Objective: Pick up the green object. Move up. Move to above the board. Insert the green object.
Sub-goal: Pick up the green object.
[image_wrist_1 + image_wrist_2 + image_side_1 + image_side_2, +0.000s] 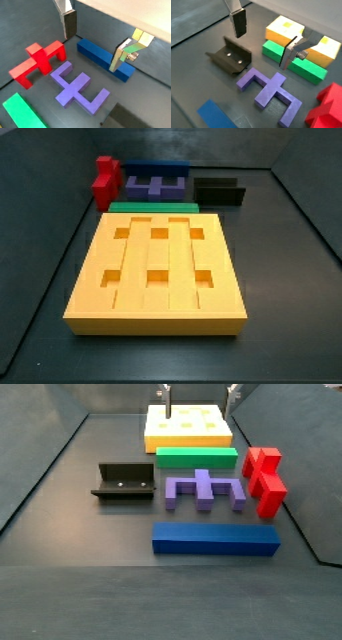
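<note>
Still at pick step. Gripper (pixel 264 42) hangs high, jaws open, empty. Green bar (pixel 197 457) on desk, upper middle, just short of board (pixel 187 424). Next: drop down, straddle bar.

One board (pixel 156 268) lies on the floor, with six square holes in two rows of three. There are four blocks: one green object (pixel 197 457), one red block (pixel 265 480), one purple notched block (pixel 203 492) and one long blue block (pixel 215 539). One fixture (pixel 123 482) stands on the floor. There is one gripper (pixel 264 40), above the blocks, with two fingers (pixel 238 23); nothing sits between them. That makes seven separate things in all.
</note>
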